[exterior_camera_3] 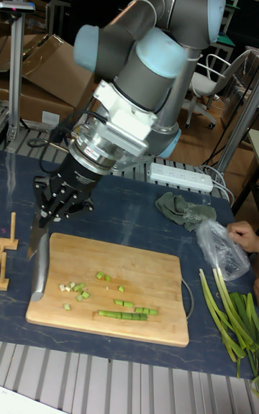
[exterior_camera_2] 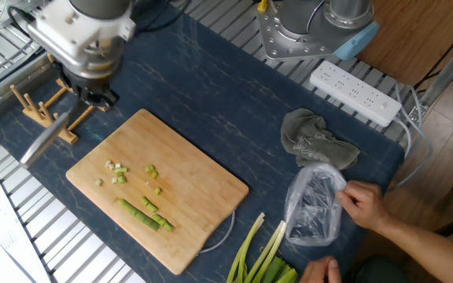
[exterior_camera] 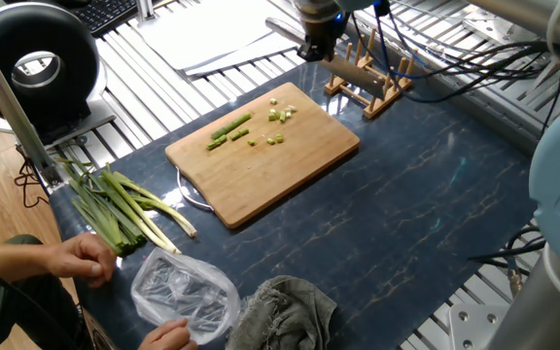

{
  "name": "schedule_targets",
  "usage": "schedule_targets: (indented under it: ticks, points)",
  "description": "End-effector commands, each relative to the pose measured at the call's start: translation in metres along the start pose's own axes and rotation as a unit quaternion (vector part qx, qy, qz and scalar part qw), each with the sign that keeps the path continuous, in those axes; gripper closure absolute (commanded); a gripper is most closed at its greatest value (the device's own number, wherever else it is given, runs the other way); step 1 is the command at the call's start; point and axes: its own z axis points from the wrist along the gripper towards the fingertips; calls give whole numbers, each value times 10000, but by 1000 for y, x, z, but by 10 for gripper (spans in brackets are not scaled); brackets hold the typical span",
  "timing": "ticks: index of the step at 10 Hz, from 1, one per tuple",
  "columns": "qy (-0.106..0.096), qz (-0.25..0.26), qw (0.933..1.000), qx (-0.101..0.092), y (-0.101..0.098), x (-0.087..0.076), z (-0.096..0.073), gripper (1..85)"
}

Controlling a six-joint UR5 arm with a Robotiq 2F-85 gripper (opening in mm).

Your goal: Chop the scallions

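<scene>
Short green scallion pieces and small pale bits lie on the wooden cutting board. They also show as green pieces on the board, and as bits on the board. Uncut scallion stalks lie on the table beside the board, also seen as stalks and stalks. My gripper is shut on a knife and hangs just past the board's far corner. The blade points down beside the board's left edge.
A wooden peg rack stands just beside the gripper. A person's hands hold a clear plastic bag next to a grey cloth. A power strip lies at the table's edge. A black round device stands near the stalks.
</scene>
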Motion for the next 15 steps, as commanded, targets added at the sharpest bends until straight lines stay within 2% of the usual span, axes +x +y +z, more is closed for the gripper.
schedule_targets:
  ticks: [1,3,4,6,9,12,15]
  points:
    - [-17,-187,9998,-107,-22,11,-5,843]
    - [-48,-260,9996,90,-42,16,-1,843]
    - [-102,-283,9995,91,-48,16,6,843]
    - [-156,-184,9997,-2,-54,16,19,843]
    - [-75,110,9997,-200,-49,20,30,843]
    - [-138,187,9991,-346,-49,17,44,843]
    - [-245,285,9974,-615,-42,11,62,843]
